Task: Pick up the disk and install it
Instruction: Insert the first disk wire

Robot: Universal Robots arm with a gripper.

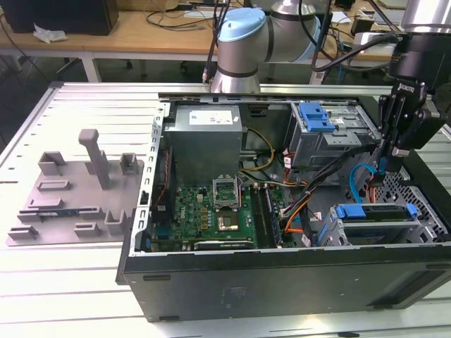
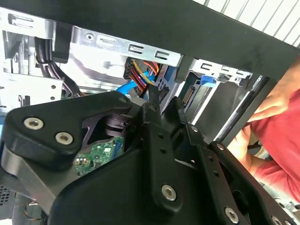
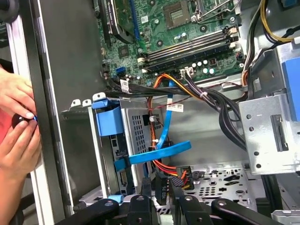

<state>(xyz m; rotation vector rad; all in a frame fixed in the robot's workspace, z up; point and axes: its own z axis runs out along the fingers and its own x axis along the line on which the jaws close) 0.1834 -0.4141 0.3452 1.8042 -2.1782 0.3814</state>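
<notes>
Claw (image 1: 385,167) inside case (image 1: 282,282), disk (image 1: 373,213) near

Legible text: none. You are looking at a white label (image 1: 215,118) sitting on the power supply (image 1: 204,151), its print too small to read. In the first wrist view a white tag (image 3: 174,108) is hanging on the flat blue cable (image 3: 161,151), likewise unreadable.

Matt blk metal case (image 1: 282,282), dull grey plastic jig (image 1: 63,201) (smooth)
</notes>
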